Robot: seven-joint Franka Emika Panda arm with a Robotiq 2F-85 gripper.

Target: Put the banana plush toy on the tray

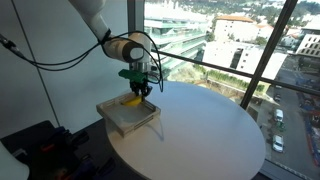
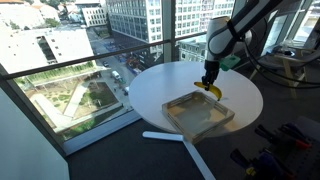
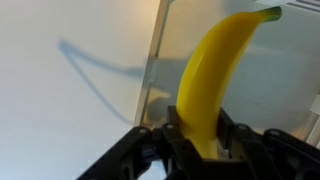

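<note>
My gripper [image 3: 198, 132] is shut on the banana plush toy [image 3: 212, 75], a yellow curved soft banana that sticks out past the fingers. In both exterior views the gripper [image 1: 138, 90] [image 2: 210, 84] holds the banana [image 1: 133, 99] [image 2: 213, 92] just over the far edge of the tray [image 1: 118, 124] [image 2: 178, 119], a square light wooden tray with a greyish base on the round white table. In the wrist view the tray's wooden rim [image 3: 155, 60] and grey base lie right below the banana.
The round white table [image 1: 215, 130] [image 2: 160, 85] stands beside large windows over a city. Black cables hang from the arm. Dark equipment sits on the floor near the table [image 2: 270, 155].
</note>
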